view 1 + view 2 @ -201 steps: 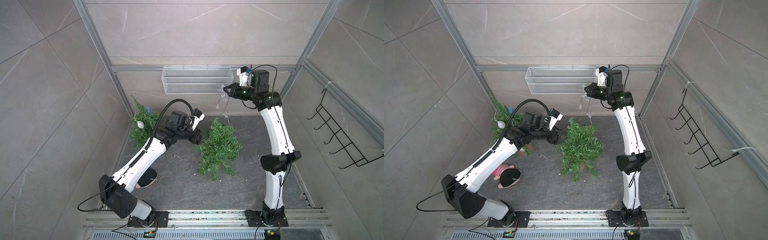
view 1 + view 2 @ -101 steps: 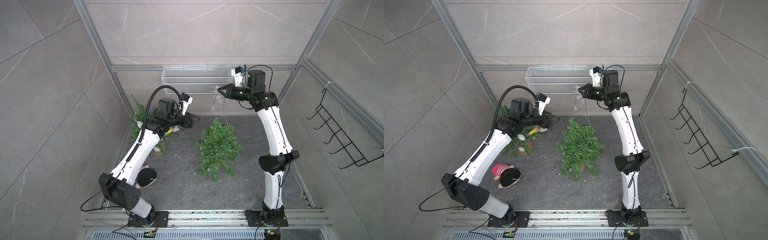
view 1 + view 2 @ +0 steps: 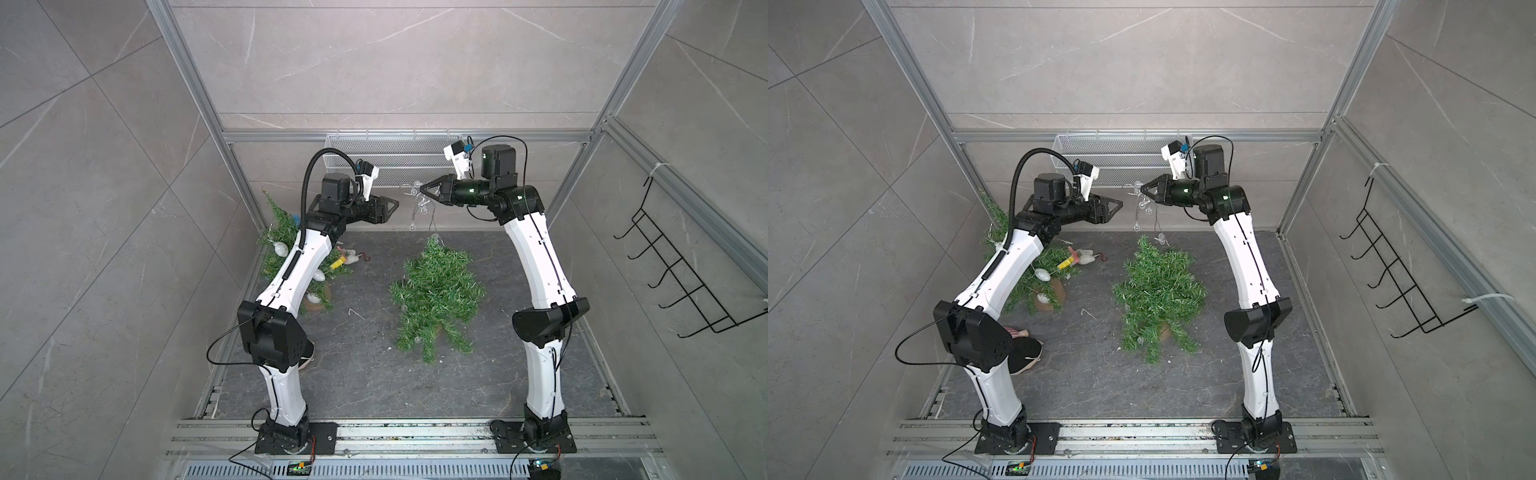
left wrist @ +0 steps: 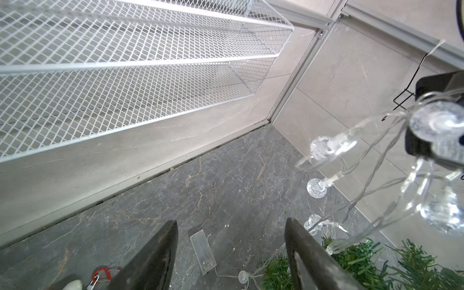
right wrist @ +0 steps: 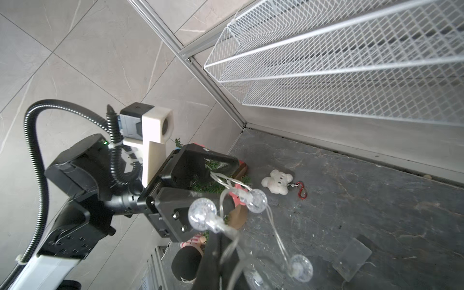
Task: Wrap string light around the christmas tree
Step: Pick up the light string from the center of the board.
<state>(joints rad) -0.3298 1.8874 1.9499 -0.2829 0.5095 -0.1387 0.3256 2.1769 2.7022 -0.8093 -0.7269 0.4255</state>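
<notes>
The small green christmas tree point(image 3: 436, 291) point(image 3: 1158, 295) stands mid-floor. The string light point(image 3: 419, 203) point(image 3: 1142, 205), a thin clear wire with round clear bulbs, hangs from my right gripper point(image 3: 424, 189) point(image 3: 1144, 189), held high above the tree's top. It trails down to the tree's tip. In the right wrist view that gripper point(image 5: 221, 238) is shut on the wire, with bulbs point(image 5: 202, 217) dangling in front. My left gripper point(image 3: 392, 203) point(image 3: 1117, 204) point(image 4: 231, 226) faces it from slightly lower, open and empty, a short gap from the bulbs point(image 4: 324, 148). The light's clear battery box point(image 4: 203, 251) lies on the floor.
A second tree with white ornaments point(image 3: 282, 237) leans in the back left corner. A white mesh basket point(image 3: 395, 160) hangs on the back wall just behind both grippers. A white bear keychain point(image 5: 276, 182), a doll point(image 3: 1021, 353) and a black wall rack point(image 3: 685, 270) are also around.
My left arm has lifted away from the tree's left side and risen to a little below the right gripper's height. The right gripper has shifted slightly left, still holding the string.
</notes>
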